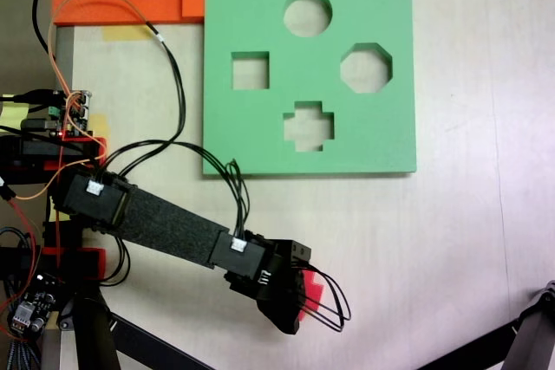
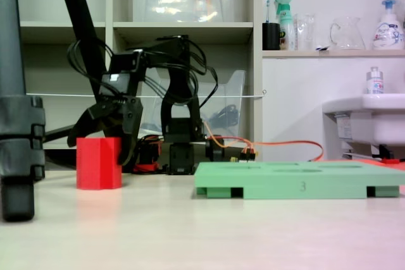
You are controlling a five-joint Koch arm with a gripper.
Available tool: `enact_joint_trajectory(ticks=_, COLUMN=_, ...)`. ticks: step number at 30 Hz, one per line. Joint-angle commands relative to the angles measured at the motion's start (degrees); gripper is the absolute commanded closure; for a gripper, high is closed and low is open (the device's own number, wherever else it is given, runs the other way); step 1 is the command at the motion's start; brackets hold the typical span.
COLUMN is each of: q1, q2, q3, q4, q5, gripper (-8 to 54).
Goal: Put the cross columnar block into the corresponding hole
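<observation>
**Claw straddles the red block, board waiting apart**

Pale counter [image 1: 486, 240] carries your green foam board [image 1: 251, 140], its plus-shaped hole [image 1: 310, 125] empty. From above, your arm hides most of the red cross block [image 2: 99, 163]. Low down, you see it upright at left, claw [image 2: 104, 138] jaws spread around it, contact unclear.

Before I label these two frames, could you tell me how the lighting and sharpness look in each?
In the fixed view from above, even light, soft overall, the green board casting a thin shadow along its lower edge; the red block mostly hidden under the gripper. In the low fixed view, block and board fairly sharp, near tabletop blurred, shelves slightly washed out.
</observation>
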Motion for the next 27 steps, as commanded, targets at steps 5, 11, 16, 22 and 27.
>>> enact_joint_trajectory(ticks=5, q1=0.00, q2=0.70, q3=2.64, q4=1.41, q5=6.50, gripper=1.8)
enact_joint_trajectory(ticks=11, q1=0.44, q2=2.99, q3=4.75, q4=1.93, q5=10.99, gripper=22.7)
enact_joint_trajectory(ticks=16, q1=0.18, q2=4.04, q3=4.22, q4=7.03, q5=12.39, gripper=29.4)
enact_joint_trajectory(ticks=22, q1=-0.88, q2=3.69, q3=2.11, q4=11.25, q5=9.49, gripper=31.0)
enact_joint_trajectory(ticks=27, q1=-1.67, q2=4.75, q3=-0.53, q4=15.03, q5=4.39, gripper=31.0)
